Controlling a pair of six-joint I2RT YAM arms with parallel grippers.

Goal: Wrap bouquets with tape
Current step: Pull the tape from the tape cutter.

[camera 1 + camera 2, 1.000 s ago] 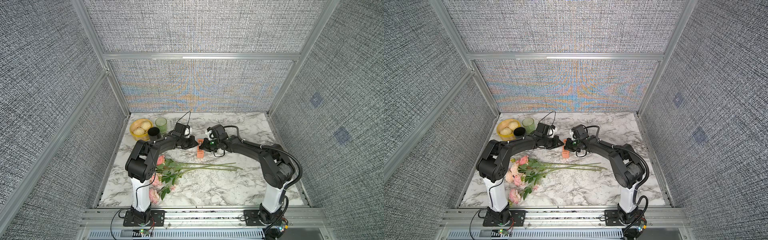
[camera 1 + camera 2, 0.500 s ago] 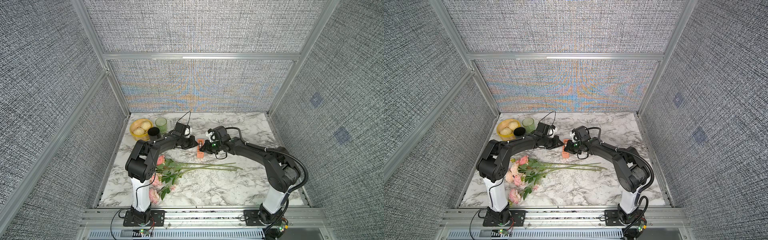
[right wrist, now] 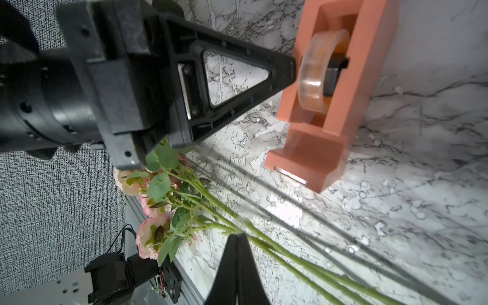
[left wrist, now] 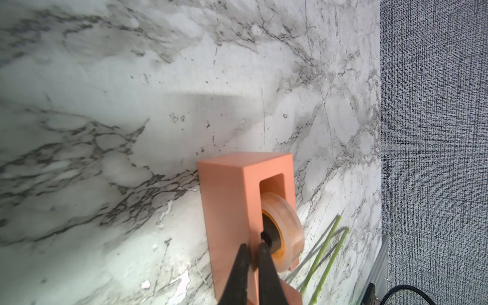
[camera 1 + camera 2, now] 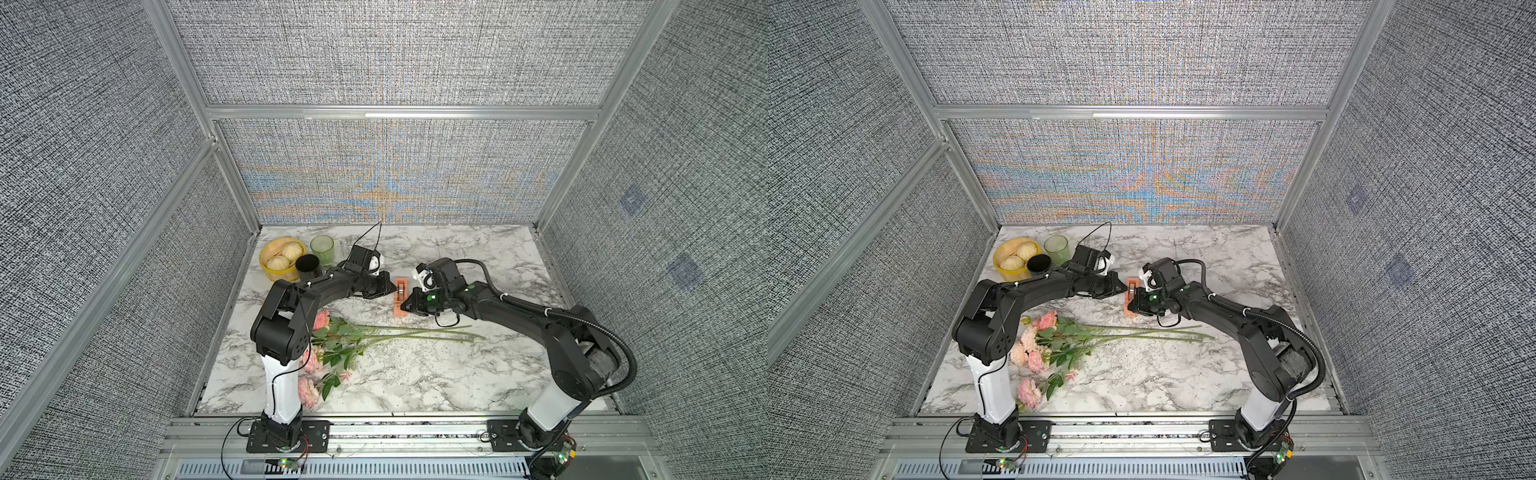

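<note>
On the marble table point(image 5: 478, 374), read as a clock face in the top views with the back wall at 12, the tape dispenser point(image 5: 401, 296) stands just toward 12 from the middle, its long side running from 12 to 6 and the clear roll point(image 4: 284, 224) in its middle slot. The left gripper point(image 4: 252, 248) comes at it from 9 o'clock, and its jaws are drawn narrow on the dispenser's side wall, one fingertip outside and the other in the slot beside the roll. The right gripper point(image 3: 237, 237) sits at the dispenser's 4 o'clock corner, above the stems, with its jaws pressed flat together; whether a tape end is caught between them cannot be told. The bouquet point(image 5: 353, 336) lies loose on the table just toward 6 from the dispenser, with the pink blossoms fanned out toward 8 o'clock by the left arm's base and the long green stems pointing toward 3. In the 10 o'clock corner a yellow bowl point(image 5: 270, 272) holds two pale buns, with a black cup point(image 5: 307, 266) and a green cup point(image 5: 322, 248) just beside it.
</note>
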